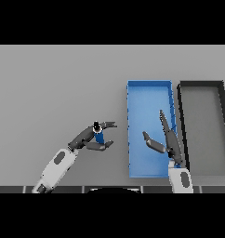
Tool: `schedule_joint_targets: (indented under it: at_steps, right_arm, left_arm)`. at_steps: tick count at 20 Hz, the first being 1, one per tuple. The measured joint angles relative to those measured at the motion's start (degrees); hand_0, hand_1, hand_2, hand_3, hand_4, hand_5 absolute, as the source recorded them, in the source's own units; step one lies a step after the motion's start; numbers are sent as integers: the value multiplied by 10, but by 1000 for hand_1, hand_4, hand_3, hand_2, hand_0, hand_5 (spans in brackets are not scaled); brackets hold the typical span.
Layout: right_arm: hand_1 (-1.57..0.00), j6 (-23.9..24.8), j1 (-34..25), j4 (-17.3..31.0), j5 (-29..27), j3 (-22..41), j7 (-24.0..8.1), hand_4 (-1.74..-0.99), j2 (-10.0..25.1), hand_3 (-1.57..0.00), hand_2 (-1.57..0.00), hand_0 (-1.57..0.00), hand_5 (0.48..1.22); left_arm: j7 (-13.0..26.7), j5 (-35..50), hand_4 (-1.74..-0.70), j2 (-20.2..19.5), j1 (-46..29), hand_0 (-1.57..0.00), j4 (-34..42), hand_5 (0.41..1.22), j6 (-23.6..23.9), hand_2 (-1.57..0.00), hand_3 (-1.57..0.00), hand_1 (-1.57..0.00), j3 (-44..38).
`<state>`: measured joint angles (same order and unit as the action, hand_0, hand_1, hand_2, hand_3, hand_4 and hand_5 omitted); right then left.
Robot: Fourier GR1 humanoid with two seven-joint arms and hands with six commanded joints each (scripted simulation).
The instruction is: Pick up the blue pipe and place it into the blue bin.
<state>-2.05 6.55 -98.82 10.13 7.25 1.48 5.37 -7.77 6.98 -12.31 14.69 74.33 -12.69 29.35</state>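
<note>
The blue pipe (99,137) is small and mostly hidden inside my left hand (90,138), whose fingers and thumb curl round it. That hand is left of the blue bin (148,85), a short way from its left wall. The bin is a long blue tray lying lengthwise away from me, with nothing visible inside it. My right hand (168,139) hovers over the bin's right side, fingers straight and thumb spread, holding nothing.
A dark grey bin (201,84) of similar size stands right beside the blue bin's right wall. Grey tabletop stretches to the left and to the far side.
</note>
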Motion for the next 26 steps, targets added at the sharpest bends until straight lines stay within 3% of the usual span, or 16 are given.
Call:
schedule_joint_targets:
  at_steps: [3,5,8,11,12,17,23,26]
  right_arm:
    - [1,0,-11,1,-3,-5,-13,-1195,4,1,1,1,604]
    - [1,-5,-8,5,-7,-7,-3,-1198,8,1,1,1,604]
    - [1,-2,-10,6,-1,-3,-1,-1190,5,1,1,1,600]
    - [1,-2,-19,10,-3,-5,-8,-1189,3,1,1,1,603]
    - [1,-6,-4,9,-1,-1,9,-1187,5,1,1,1,603]
    - [1,0,-3,6,8,-2,10,-1164,8,1,1,1,602]
    - [1,-1,1,2,4,-9,19,-1133,16,1,1,1,606]
    - [1,-10,6,2,-5,-11,41,-1141,19,1,1,1,605]
  left_arm:
    - [5,3,-1526,21,-11,-888,0,988,7,-1035,-1009,-999,8]
    - [13,-3,-1600,18,-8,-1134,4,1072,7,-1228,-1174,-1205,16]
    - [-26,-15,-1665,25,-12,-1347,-1,1144,26,-1395,-1317,-1384,30]
    - [-35,-13,-1702,25,-9,-1456,20,1182,39,-1481,-1406,-1475,25]
    - [-44,-8,-1710,23,-12,-1479,38,1190,40,-1499,-1423,-1494,21]
    - [-27,0,-1731,38,2,-1541,95,1211,43,-1547,-1469,-1546,23]
    - [39,-1,-1738,34,12,-1563,150,1218,33,-1565,-1495,-1564,32]
    - [50,-11,-1740,38,11,-1567,152,1219,34,-1568,-1496,-1568,34]
